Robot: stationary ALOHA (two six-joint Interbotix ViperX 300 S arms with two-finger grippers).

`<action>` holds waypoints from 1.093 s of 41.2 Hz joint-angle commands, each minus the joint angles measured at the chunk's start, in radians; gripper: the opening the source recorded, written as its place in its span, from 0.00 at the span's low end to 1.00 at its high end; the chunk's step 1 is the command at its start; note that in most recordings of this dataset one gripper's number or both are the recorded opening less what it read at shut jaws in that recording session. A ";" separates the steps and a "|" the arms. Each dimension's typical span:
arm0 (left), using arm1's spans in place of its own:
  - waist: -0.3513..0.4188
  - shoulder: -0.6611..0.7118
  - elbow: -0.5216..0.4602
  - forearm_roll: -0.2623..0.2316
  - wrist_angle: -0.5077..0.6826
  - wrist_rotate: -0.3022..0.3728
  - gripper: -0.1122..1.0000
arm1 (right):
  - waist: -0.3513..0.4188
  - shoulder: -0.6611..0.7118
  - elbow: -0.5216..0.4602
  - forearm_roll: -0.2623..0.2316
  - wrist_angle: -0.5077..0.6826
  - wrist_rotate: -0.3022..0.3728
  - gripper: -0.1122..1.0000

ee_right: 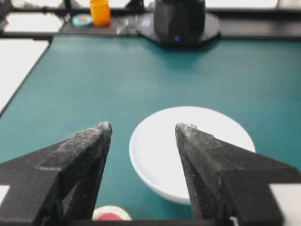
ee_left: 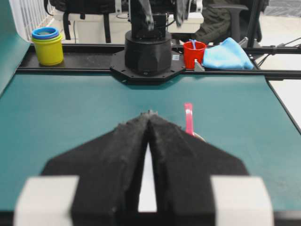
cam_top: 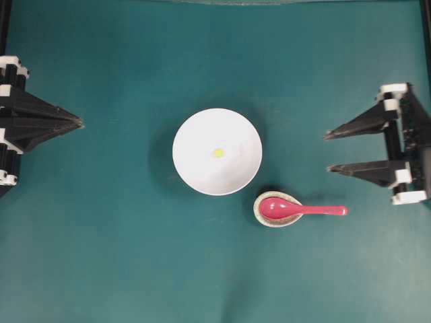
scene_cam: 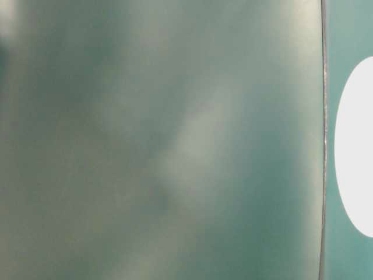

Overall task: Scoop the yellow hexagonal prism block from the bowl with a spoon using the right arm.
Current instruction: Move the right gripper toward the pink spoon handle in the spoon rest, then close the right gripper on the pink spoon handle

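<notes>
The white bowl [cam_top: 199,165] stands mid-table, and the tiny yellow hexagonal prism block [cam_top: 218,153] lies at its centre. To its lower right the pink-red spoon [cam_top: 306,210] rests with its scoop in a small speckled spoon rest [cam_top: 258,214], handle pointing right. My right gripper [cam_top: 328,153] hovers open and empty at the right, well clear of the spoon. In the right wrist view its fingers [ee_right: 145,126] frame the bowl [ee_right: 141,165], and the spoon rest [ee_right: 112,213] peeks in at the bottom. My left gripper [cam_top: 79,123] is shut at the far left [ee_left: 149,114]. The spoon handle [ee_left: 188,117] shows beyond it.
Behind the right arm's base [ee_left: 148,52] stand stacked yellow and blue cups [ee_left: 47,44], a red cup [ee_left: 194,52] and a blue cloth [ee_left: 227,54]. An orange cup [ee_right: 100,12] sits near the left arm's base [ee_right: 179,19]. The table-level view is a teal blur.
</notes>
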 commanded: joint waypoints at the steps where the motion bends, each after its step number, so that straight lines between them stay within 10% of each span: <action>1: -0.002 0.009 -0.029 0.002 -0.006 0.002 0.15 | 0.015 0.063 -0.003 0.023 -0.063 0.002 0.64; 45: -0.002 0.012 -0.026 0.002 -0.011 0.002 0.15 | 0.382 0.612 0.103 0.445 -0.611 0.002 0.64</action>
